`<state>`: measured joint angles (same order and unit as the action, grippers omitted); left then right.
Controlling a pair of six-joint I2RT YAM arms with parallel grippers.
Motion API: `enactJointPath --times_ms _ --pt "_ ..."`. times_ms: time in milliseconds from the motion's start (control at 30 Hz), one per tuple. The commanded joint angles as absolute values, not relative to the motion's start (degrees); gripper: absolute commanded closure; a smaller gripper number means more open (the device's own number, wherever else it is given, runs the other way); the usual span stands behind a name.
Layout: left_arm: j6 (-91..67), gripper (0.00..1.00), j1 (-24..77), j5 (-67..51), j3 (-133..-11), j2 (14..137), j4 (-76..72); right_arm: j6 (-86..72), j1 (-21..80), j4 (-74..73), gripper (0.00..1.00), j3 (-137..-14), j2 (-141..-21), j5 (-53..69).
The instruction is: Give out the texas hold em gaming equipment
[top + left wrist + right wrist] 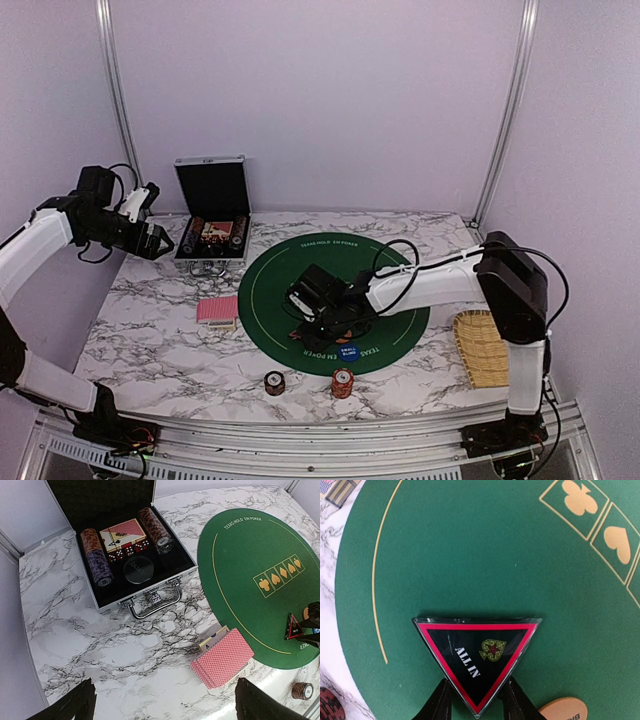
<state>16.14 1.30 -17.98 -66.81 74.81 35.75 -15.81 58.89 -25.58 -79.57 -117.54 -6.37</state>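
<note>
Flat toward six o'clock on the green mat (470,555) lies the triangular marker (477,662), seemingly light, stiff, slick plastic, best pinched across its slanted edges, where the right gripper (477,706) flanks its tip, bite uncertain; the left gripper (164,692) hangs wide open.

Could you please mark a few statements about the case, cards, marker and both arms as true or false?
1. The case stands open. True.
2. The cards lie on the mat. False: they lie on the marble, beside the mat.
3. The right gripper grips the marker at its tip. True.
4. The left gripper holds chips. False: its jaws are wide open and empty.
5. Two chip stacks stand on the marble, off the mat. True.
</note>
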Motion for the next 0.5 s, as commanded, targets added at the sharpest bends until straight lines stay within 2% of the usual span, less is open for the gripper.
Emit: enactJointPath --times_ms 0,300,467 --pt "17.40 0.01 1.29 -18.23 -69.73 75.37 38.56 -14.24 57.19 -23.55 0.67 -84.39 -122.23 -6.76" --pt "18.00 0.01 1.36 -18.78 -70.64 77.30 39.20 -14.37 55.35 -22.49 0.76 -93.24 -129.11 -6.27" --pt "18.36 0.01 1.31 -19.57 -70.99 77.80 39.50 -14.50 54.36 -22.59 0.77 -99.46 -132.68 -6.50"
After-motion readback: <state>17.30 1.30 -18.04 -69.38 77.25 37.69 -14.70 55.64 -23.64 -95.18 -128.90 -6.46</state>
